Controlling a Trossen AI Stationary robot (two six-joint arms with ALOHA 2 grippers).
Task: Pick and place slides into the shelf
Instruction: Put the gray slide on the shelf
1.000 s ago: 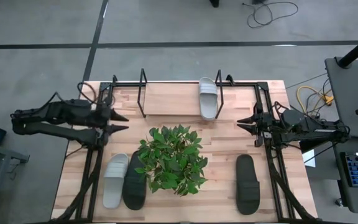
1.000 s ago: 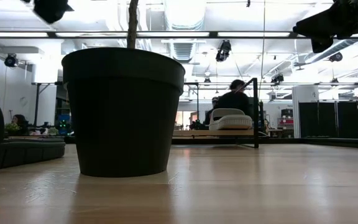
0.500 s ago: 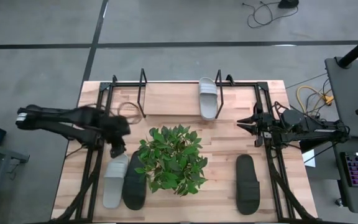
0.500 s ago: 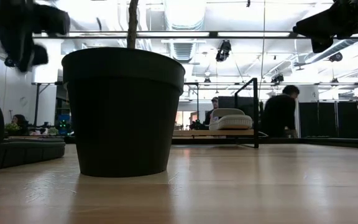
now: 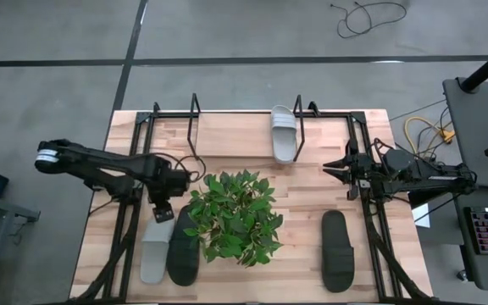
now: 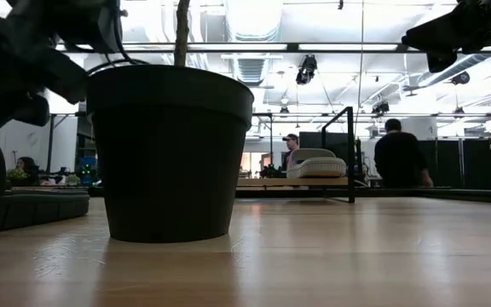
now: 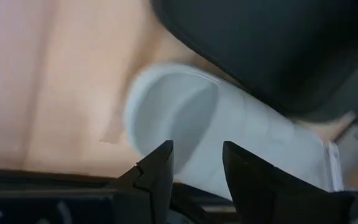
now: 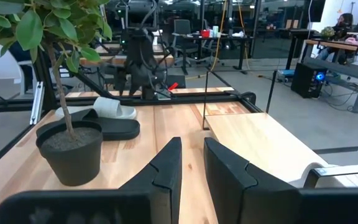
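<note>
Slides are spread about the desk: one light grey slide (image 5: 283, 134) already lies in the shelf (image 5: 195, 127) along the far edge, near its right loop, while a second grey slide (image 5: 155, 247) and a black slide (image 5: 183, 250) lie side by side toward the near left corner, just left of the potted plant (image 5: 234, 216), and another black slide (image 5: 335, 251) rests toward the near right corner. The left gripper (image 5: 161, 212) hangs over the far end of that grey slide, its fingers (image 7: 157, 169) parted and straddling the pale rim in the left wrist view. To take it well, I judge the arm should come down with one finger inside and one outside the rim or strap, keeping clear of the black neighbour that touches it — and of the pot. A second ago this arm sat folded at the left edge, then swung inward; now it is over the slide. The right gripper (image 5: 343, 172) waits at the right edge, unmoved — its fingers (image 8: 166, 163) stand narrowly apart, holding nothing.
</note>
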